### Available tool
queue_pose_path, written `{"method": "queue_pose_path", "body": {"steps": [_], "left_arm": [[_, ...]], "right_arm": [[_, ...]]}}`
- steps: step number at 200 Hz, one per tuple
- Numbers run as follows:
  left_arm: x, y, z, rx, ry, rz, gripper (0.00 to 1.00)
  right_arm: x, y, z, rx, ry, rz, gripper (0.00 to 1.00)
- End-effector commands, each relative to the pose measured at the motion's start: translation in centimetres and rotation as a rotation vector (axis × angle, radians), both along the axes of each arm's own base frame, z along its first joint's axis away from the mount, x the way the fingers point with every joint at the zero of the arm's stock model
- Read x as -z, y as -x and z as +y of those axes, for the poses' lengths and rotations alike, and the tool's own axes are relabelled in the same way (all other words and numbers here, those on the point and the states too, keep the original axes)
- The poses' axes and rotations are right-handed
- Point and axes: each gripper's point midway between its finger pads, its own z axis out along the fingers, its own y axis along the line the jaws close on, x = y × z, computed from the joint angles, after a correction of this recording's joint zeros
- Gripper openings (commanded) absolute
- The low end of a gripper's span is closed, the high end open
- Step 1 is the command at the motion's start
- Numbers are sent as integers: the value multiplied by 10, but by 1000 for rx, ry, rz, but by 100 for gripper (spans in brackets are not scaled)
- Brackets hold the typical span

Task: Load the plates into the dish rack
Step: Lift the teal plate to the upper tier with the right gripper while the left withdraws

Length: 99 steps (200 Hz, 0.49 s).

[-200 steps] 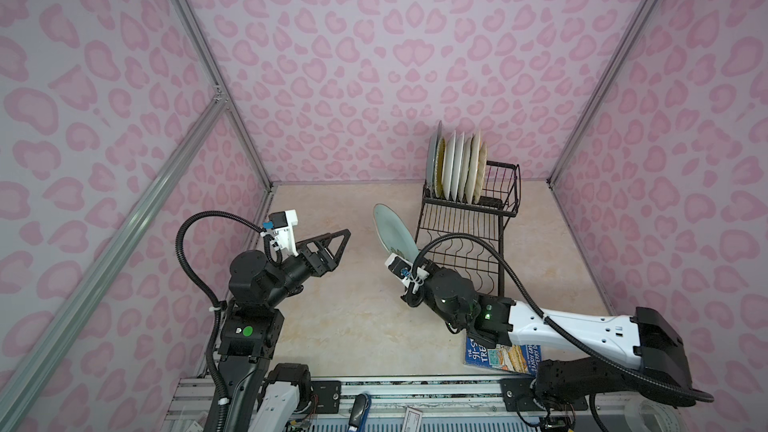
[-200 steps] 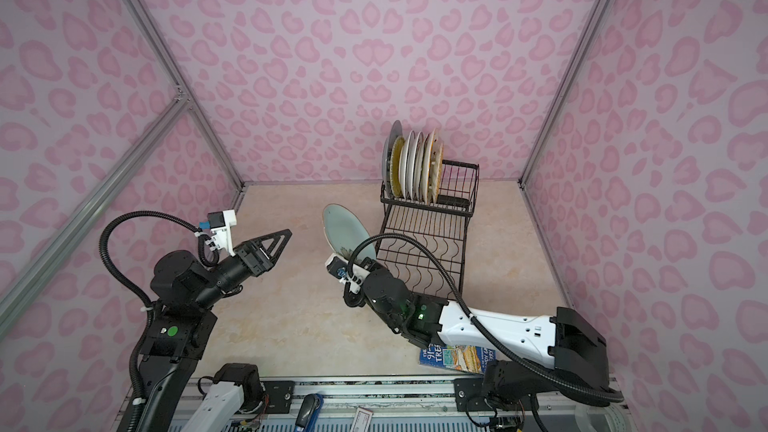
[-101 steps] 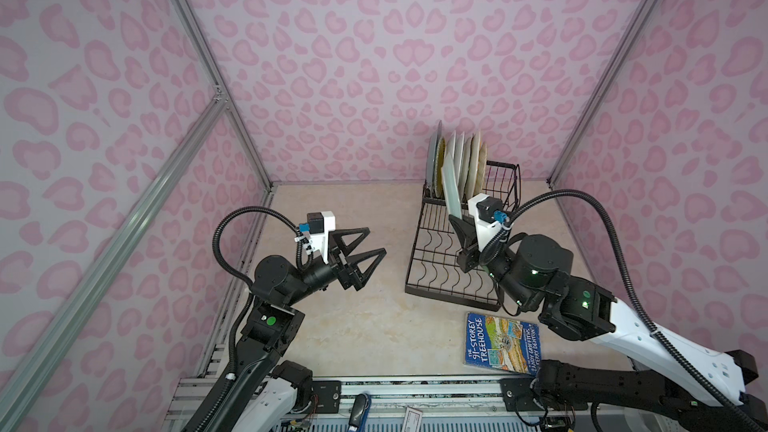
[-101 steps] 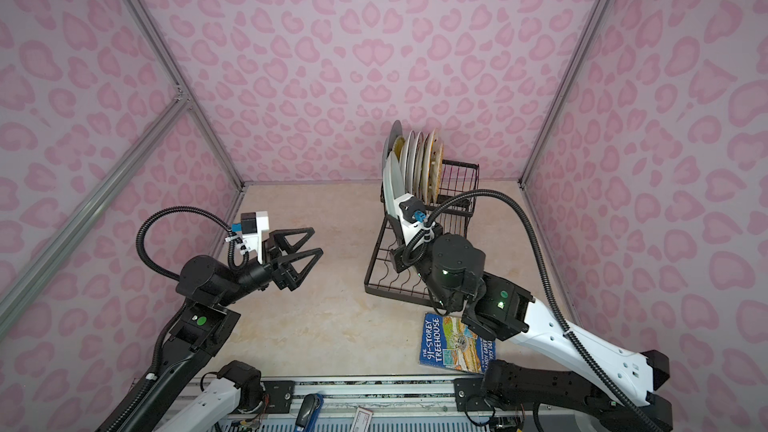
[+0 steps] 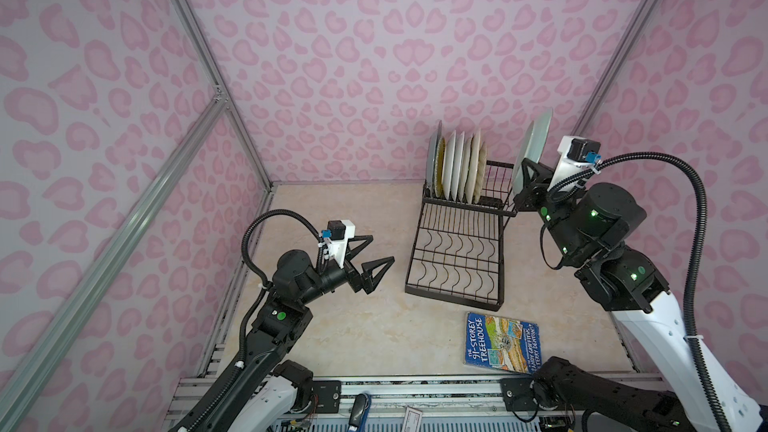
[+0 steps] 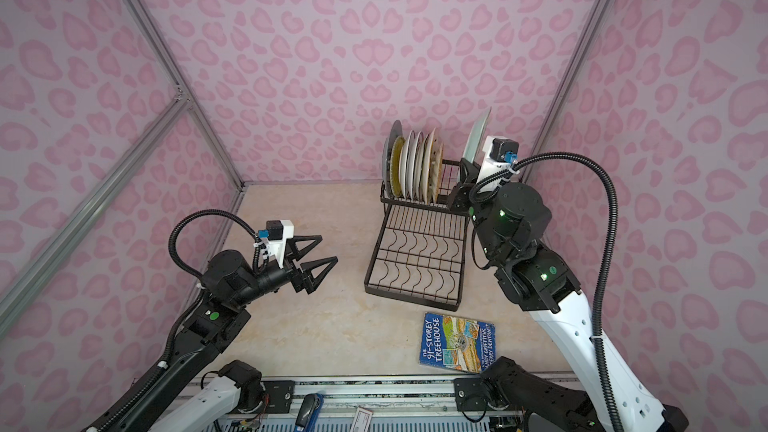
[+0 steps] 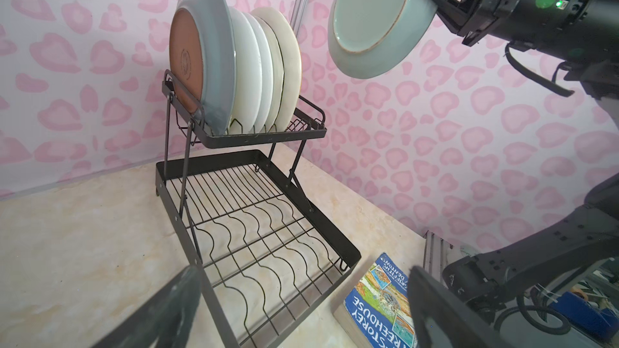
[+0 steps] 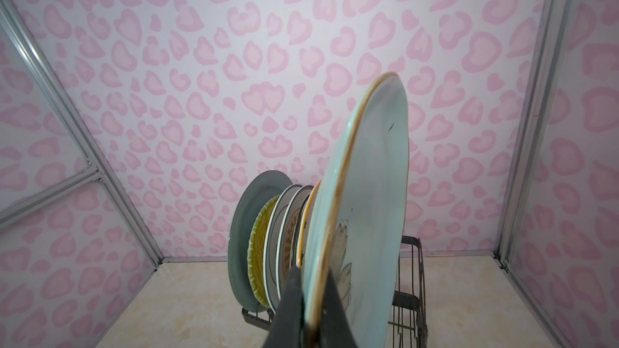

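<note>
A pale green floral plate point(image 5: 534, 147) point(image 6: 476, 139) hangs on edge in the air, just right of the dish rack's raised basket. My right gripper point(image 5: 525, 172) point(image 8: 310, 296) is shut on its lower rim. From the left wrist the same plate point(image 7: 368, 18) shows high beside the stacked ones. Several plates point(image 5: 457, 168) point(image 6: 413, 164) point(image 8: 264, 246) stand upright in the raised basket of the black wire dish rack point(image 5: 453, 299) point(image 6: 411, 300) point(image 7: 328, 219). The wide lower tray holds nothing. My left gripper point(image 5: 380, 249) point(image 6: 328, 248) hovers open and empty, left of the rack.
A blue paperback book point(image 5: 500, 342) point(image 6: 457, 344) point(image 7: 378, 296) lies flat near the table's front edge, just in front of the rack. Pink patterned walls close in the back and both sides. A metal rail runs along the front.
My right arm has carried the pale green plate from low left of the rack, up and across to the right of the raised basket. The left gripper has moved slightly rightward, staying open.
</note>
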Motion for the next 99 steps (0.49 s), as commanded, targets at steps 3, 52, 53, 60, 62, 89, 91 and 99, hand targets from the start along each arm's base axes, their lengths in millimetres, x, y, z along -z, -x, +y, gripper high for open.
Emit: {"method": "queue_pose_path", "body": {"steps": [3, 52, 53, 60, 62, 89, 91, 99], "left_arm": [[-3, 4, 0, 14, -5, -25, 98], [-4, 14, -4, 70, 8, -29, 97], [-4, 14, -4, 71, 8, -30, 97], [-5, 14, -5, 73, 8, -30, 97], [-4, 14, -5, 75, 8, -27, 97], [-3, 14, -7, 88, 12, -15, 98], [-2, 15, -7, 90, 11, -13, 98], [-3, 14, -7, 92, 10, -13, 98]], "right_arm": [[-13, -16, 6, -97, -117, -31, 0], [22, -75, -8, -123, -204, 82, 0], [24, -76, -8, -124, -204, 87, 0], [14, -79, -9, -128, -208, 72, 0], [15, -80, -9, -128, -207, 76, 0], [28, -98, -7, -140, -211, 113, 0], [29, -98, -7, -143, -212, 116, 0], [32, -102, -5, -155, -214, 125, 0]]}}
